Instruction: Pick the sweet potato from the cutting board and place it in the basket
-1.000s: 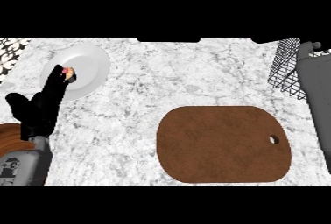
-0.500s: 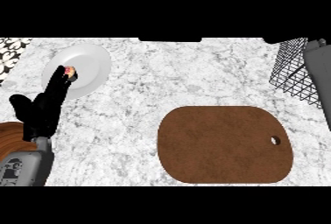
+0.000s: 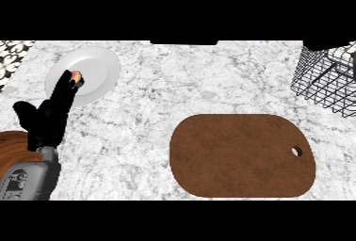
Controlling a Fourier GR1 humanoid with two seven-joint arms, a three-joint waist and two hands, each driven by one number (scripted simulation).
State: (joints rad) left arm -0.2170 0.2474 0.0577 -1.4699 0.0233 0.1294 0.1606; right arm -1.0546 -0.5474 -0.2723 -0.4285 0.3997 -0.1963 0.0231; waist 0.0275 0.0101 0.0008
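Observation:
The brown cutting board (image 3: pixel 240 157) lies bare at the lower right, with a small hole near its right edge. At the upper right corner stands the black wire basket (image 3: pixel 327 80), cut by the view's edge; I see no sweet potato through its mesh. My left hand (image 3: pixel 50 115) rests open at the left, fingers straight and pointing up over a white plate (image 3: pixel 94 68). A small orange-pink bit (image 3: pixel 76 74) shows at the fingertips; what it is I cannot tell. My right hand shows in part at the top right edge.
A round wooden thing (image 3: pixel 14 143) sits at the lower left edge, partly under my left forearm. The marble counter (image 3: pixel 181 89) stretches between plate, board and basket. A patterned strip (image 3: pixel 10 54) marks the far left edge.
A grey arm shape that covered the basket's right side a second ago has gone out at the right edge. The left hand, plate and board stay put.

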